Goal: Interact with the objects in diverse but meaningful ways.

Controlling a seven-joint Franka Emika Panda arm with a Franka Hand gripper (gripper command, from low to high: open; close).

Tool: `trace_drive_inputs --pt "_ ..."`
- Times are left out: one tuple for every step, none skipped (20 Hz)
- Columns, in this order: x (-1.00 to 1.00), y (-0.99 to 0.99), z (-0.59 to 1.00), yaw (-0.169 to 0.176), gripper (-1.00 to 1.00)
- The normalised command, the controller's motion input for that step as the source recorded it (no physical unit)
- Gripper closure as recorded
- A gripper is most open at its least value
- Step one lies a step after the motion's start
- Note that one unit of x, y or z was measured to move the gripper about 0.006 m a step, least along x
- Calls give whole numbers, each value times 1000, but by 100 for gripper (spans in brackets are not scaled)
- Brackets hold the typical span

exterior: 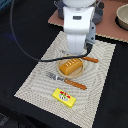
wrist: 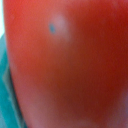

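the wrist view is filled almost wholly by the red tomato, blurred and very close to the lens, with a pale glint and a small dark speck on its skin; a strip of teal shows along one edge. of the end effector's fingers only a white one shows, in the exterior view, so whether they are apart, together or clamped on the tomato cannot be told.

in the exterior view, nearest the camera, the yellow butter block lies flat on the striped placemat, near its front edge. behind it a fork with an orange handle lies aslant. just beyond the fork sits the golden bread loaf, and an orange-handled utensil pokes out beside it, toward the exterior view's right. the white arm stands over the placemat's far part, hiding what is under it, tomato included; a black cable loops from it across the dark bench. farthest off, a tan mat carries a grey pot, cut by the frame edge.
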Motion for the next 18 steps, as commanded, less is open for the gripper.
trace_drive_inputs --pt "43 826 146 38 100" --pt "54 837 157 35 100" --pt "37 829 160 35 100" --pt "37 834 163 36 100" --pt "29 831 163 36 100" --pt "17 826 154 39 100" --pt "17 817 160 41 100" --pt "0 811 146 43 100" --pt "0 806 137 44 100" --pt "0 803 134 45 100" --pt "0 800 137 47 100" --pt "0 797 151 48 100" --pt "0 794 146 49 100" --pt "0 786 140 51 100" --pt "0 789 129 51 100" --pt "0 771 129 55 100" --pt "0 766 123 59 100" --pt "0 766 114 57 100"
